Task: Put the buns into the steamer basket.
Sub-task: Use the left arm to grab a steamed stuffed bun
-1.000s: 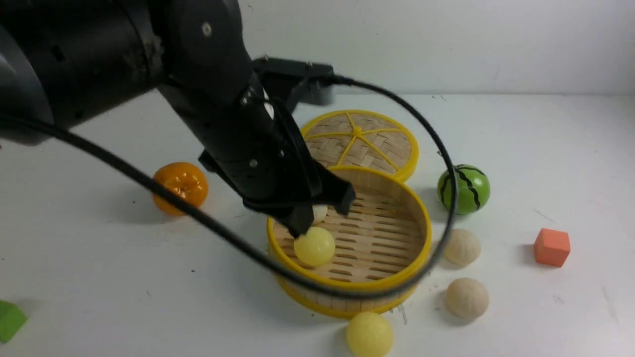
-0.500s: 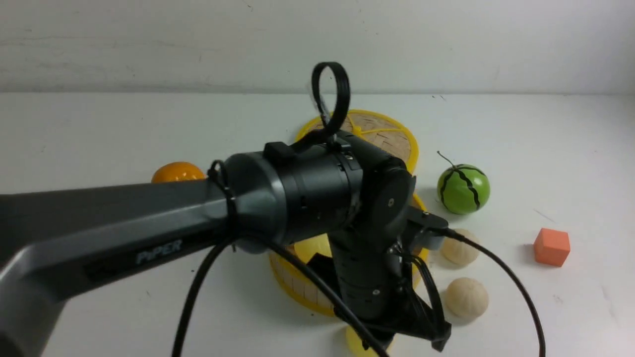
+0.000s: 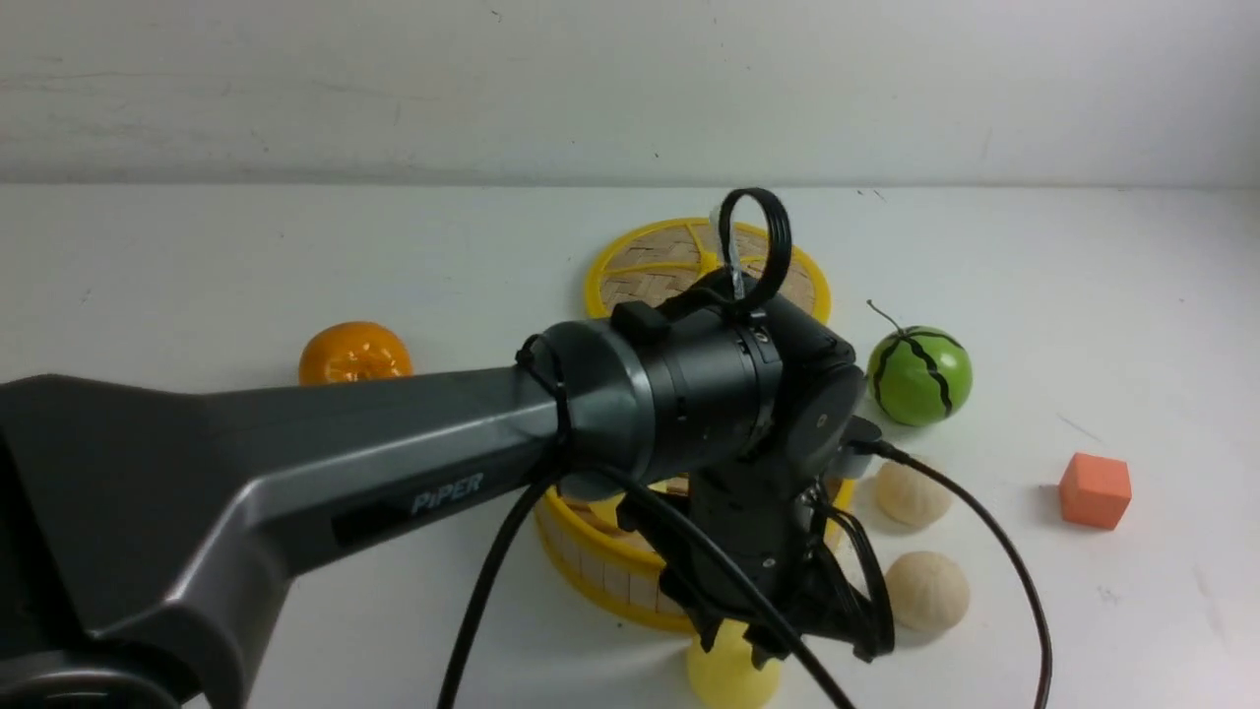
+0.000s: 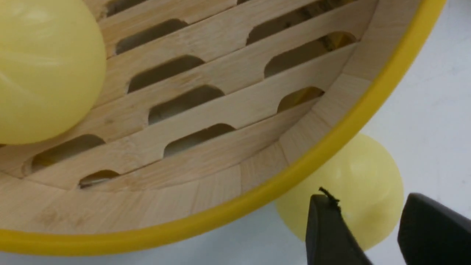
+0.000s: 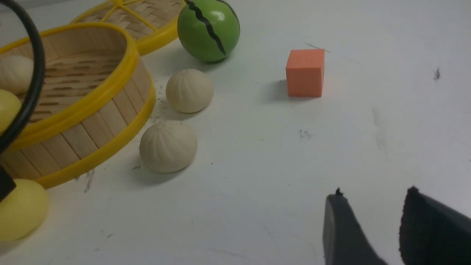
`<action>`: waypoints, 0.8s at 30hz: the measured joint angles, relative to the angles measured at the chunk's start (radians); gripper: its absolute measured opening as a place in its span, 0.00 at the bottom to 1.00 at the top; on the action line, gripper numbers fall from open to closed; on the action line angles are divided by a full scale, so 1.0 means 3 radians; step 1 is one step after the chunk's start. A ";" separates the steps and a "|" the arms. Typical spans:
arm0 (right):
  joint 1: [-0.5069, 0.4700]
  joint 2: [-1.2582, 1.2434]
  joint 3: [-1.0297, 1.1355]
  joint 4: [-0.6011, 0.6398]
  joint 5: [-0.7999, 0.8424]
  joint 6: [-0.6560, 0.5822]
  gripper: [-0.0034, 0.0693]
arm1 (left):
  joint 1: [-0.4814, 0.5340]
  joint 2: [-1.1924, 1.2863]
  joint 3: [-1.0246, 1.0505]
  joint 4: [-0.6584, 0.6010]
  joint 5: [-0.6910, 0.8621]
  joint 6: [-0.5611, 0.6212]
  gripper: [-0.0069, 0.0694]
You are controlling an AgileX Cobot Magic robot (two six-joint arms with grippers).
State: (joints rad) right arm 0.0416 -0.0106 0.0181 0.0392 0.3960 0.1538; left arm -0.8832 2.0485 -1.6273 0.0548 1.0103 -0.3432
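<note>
1. Hovering half open and empty over the pale yellow round toy bun [image 4: 349,165], our left gripper [image 4: 369,209] is set to straddle it.
2. That bun lies at the white table's [image 5: 257,165] near edge, just beside the round bamboo steamer basket [image 5: 92,130].
3. Our right gripper [image 5: 373,206] stands part open, empty.
4. We find the bun round: no long axis.

The white table [image 3: 197,276] is matte with light scuff marks and fills the front view below a white wall [image 3: 591,89] that runs across the top. A glossy orange fruit [image 3: 354,353] stands alone, left of centre. A woven disc lid [image 3: 640,266] with yellow rim and spokes lies flat at upper centre, its near portion hidden. A green ball [image 3: 919,376] with black watermelon stripes and a thin stem sits right of centre, near the lid. An orange-red cube [image 3: 1095,490] sits at far right, lower than the ball and apart from it.
</note>
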 joint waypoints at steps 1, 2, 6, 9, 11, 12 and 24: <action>0.0000 0.0000 0.0000 0.0000 0.0000 0.0000 0.38 | 0.0000 0.0012 0.0000 0.0010 -0.0014 0.0000 0.45; 0.0000 0.0000 0.0000 0.0000 0.0000 0.0000 0.38 | 0.0000 0.0026 0.0000 0.0009 -0.0032 -0.0007 0.45; 0.0000 0.0000 0.0000 0.0000 0.0000 0.0000 0.38 | 0.0000 0.0041 0.0000 0.0051 -0.0068 -0.0037 0.45; 0.0000 0.0000 0.0000 0.0000 0.0000 0.0000 0.38 | 0.0000 0.0091 0.0000 0.0082 -0.0082 -0.0051 0.45; 0.0000 0.0000 0.0000 0.0000 0.0000 0.0000 0.38 | 0.0000 0.0120 0.0000 0.0093 -0.0085 -0.0055 0.45; 0.0000 0.0000 0.0000 0.0000 0.0000 0.0000 0.38 | 0.0000 0.0131 0.0000 0.0111 -0.0093 -0.0059 0.45; 0.0000 0.0000 0.0000 0.0000 0.0000 0.0000 0.38 | 0.0000 0.0157 -0.0017 0.0041 -0.0047 -0.0065 0.16</action>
State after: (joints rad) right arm 0.0416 -0.0106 0.0181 0.0392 0.3960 0.1538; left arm -0.8832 2.0958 -1.6323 0.0672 0.9962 -0.3627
